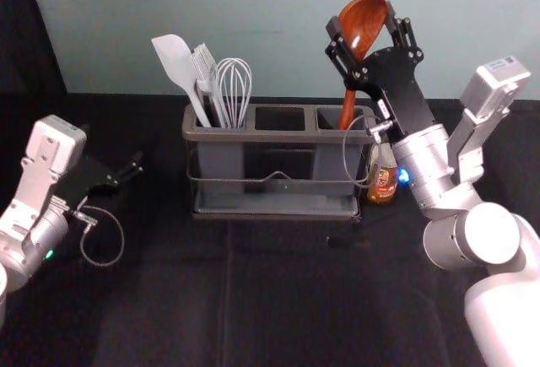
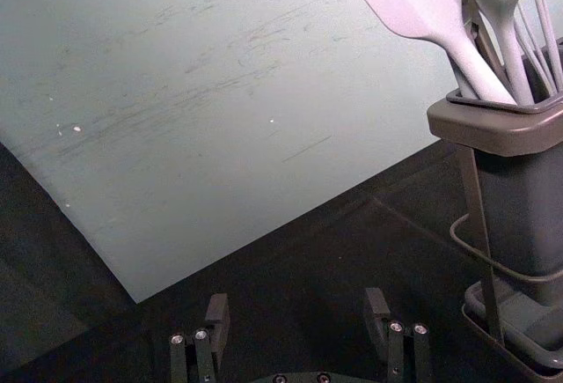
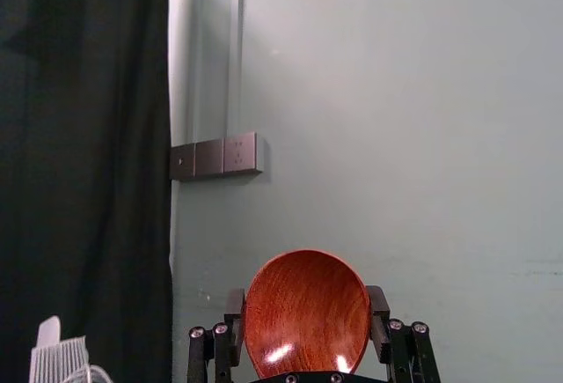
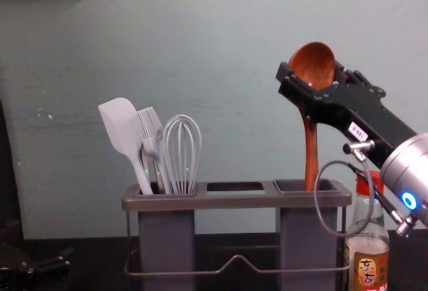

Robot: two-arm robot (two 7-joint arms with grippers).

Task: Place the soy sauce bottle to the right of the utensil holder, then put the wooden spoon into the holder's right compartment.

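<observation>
The right pincer (image 1: 363,19) is above the right end of the utensil holder (image 4: 234,202), clenched on the wooden spoon (image 4: 313,67), one finger on either side of its bowl. The spoon is bowl up, its handle running down into the mouth of the right compartment (image 4: 304,231). A thin cable (image 4: 321,201) loops from the right arm in front of that end of the holder.

Just beside the holder, on its right, the soy sauce bottle (image 4: 369,264) stands upright with its red cap (image 4: 378,182) on; whether the two touch, I cannot tell. In the left compartment (image 4: 166,234) a spatula (image 4: 120,127), a basting brush (image 4: 151,130) and a whisk (image 4: 182,144) stand together, heads up.

Well to the left of the holder, the left pincer (image 1: 126,173) is parked low over the black-covered desk (image 1: 278,299), released, its fingers apart with nothing between them. Behind everything rises a pale wall (image 1: 253,29), with wall sockets (image 3: 239,152) beside a dark curtain (image 3: 88,136).
</observation>
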